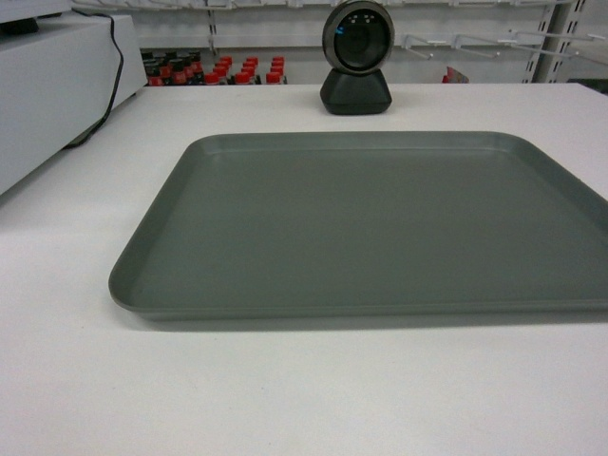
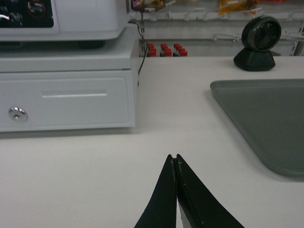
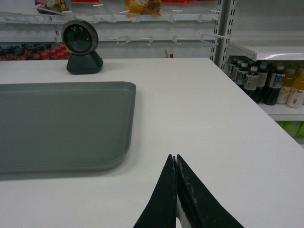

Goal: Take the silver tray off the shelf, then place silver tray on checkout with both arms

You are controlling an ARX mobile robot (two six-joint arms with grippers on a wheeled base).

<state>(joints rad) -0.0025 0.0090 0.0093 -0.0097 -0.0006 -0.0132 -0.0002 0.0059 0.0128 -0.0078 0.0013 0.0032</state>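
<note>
The silver tray (image 1: 370, 223) lies flat on the white checkout (image 1: 285, 399), its right end cut off by the head view's edge. Neither gripper shows in the head view. In the left wrist view my left gripper (image 2: 174, 157) is shut and empty, hovering over bare counter to the left of the silver tray (image 2: 266, 118) and apart from it. In the right wrist view my right gripper (image 3: 174, 157) is shut and empty too, over the checkout (image 3: 223, 123) just right of the silver tray (image 3: 61, 123), not touching it. The shelf the tray came from is out of view.
A black round-headed scanner (image 1: 356, 59) stands behind the tray. A white cash drawer unit (image 2: 66, 90) with a cable sits at the counter's left. Stocked shelves with bottles (image 3: 266, 83) stand past the counter's right edge, and red-capped bottles (image 1: 228, 71) behind it.
</note>
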